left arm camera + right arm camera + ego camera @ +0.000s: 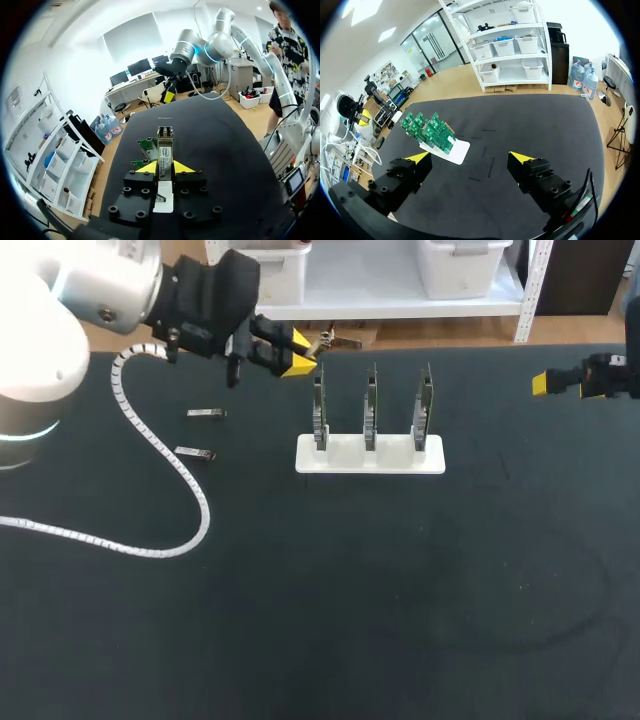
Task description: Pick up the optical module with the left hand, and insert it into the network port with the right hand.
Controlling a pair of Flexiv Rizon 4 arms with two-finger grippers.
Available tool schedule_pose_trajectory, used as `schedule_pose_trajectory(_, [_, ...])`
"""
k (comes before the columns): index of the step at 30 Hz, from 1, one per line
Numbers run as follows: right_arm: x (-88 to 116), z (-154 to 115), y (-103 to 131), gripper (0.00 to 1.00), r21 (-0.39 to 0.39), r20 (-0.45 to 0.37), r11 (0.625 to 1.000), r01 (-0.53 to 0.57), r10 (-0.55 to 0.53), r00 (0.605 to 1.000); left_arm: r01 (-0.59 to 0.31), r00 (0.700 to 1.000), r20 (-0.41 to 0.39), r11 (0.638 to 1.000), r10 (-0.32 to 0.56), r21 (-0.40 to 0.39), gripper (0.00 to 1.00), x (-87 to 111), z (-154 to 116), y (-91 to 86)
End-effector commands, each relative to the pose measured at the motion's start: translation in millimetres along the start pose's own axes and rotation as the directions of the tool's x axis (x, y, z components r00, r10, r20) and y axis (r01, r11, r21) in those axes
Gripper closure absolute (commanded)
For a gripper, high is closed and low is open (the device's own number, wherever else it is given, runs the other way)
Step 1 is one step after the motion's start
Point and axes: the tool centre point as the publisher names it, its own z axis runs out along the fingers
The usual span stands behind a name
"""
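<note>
Left gripper (165, 169) clamped on the module (164, 145), held up over the counter's (320, 620) far edge near the board stand (370, 454). Right gripper (470, 160) open and empty, far-right corner. Handover judged next: leave module's free end exposed, right grips squarely

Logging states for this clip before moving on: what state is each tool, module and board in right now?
left tool: shut on the optical module, held clear of the table
right tool: open, empty
spare modules: two, lying flat on the table
circuit boards: three, upright in the white stand
</note>
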Motion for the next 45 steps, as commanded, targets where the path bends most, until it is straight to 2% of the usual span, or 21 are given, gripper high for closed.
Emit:
schedule_pose_trajectory(1, [0.0, 0.0, 0.0, 0.00, 0.000, 0.000, 1.000, 0.000, 0.000, 1.000, 0.001, 1.000, -0.009, 1.000, -0.001, 0.007, 1.00, -2.5, 1.1, 3.2])
schedule_pose_trajectory(23, [0.0, 0.0, 0.0, 0.00, 0.000, 0.000, 1.000, 0.000, 0.000, 1.000, 0.001, 1.000, -0.009, 1.000, -0.001, 0.007, 1.00, -2.5, 1.1, 3.2])
schedule_pose_trajectory(27, [0.0, 0.0, 0.0, 0.00, 0.000, 0.000, 1.000, 0.000, 0.000, 1.000, 0.016, 0.999, 0.045, 1.000, -0.015, -0.008, 1.00, -18.1, -3.3, 5.7])
schedule_pose_trajectory(32, [0.0, 0.0, 0.0, 0.00, 0.000, 0.000, 1.000, 0.000, 0.000, 1.000, 0.051, 0.990, 0.131, 0.997, -0.042, -0.065, 1.00, -33.5, -14.0, 7.0])
schedule_pose_trajectory(34, [0.0, 0.0, 0.0, 0.00, 0.000, 0.000, 1.000, 0.000, 0.000, 1.000, 0.086, 0.972, 0.225, 0.993, -0.067, -0.078, 1.00, -37.8, -16.5, 4.9])
schedule_pose_trajectory(38, [0.0, 0.0, 0.0, 0.00, 0.000, 0.000, 1.000, 0.000, 0.000, 1.000, 0.103, 0.969, 0.233, 0.993, -0.088, -0.054, 1.00, -37.8, -14.0, -1.2])
schedule_pose_trajectory(40, [0.0, 0.0, 0.0, 0.00, 0.000, 0.000, 1.000, 0.000, 0.000, 1.000, 0.144, 0.955, 0.268, 0.988, -0.126, -0.049, 1.00, -34.8, -12.4, -3.6])
schedule_pose_trajectory(45, [0.0, 0.0, 0.0, 0.00, 0.000, 0.000, 1.000, 0.000, 0.000, 1.000, 0.178, 0.944, 0.288, 0.983, -0.159, -0.040, 1.00, -29.4, -6.4, -8.2])
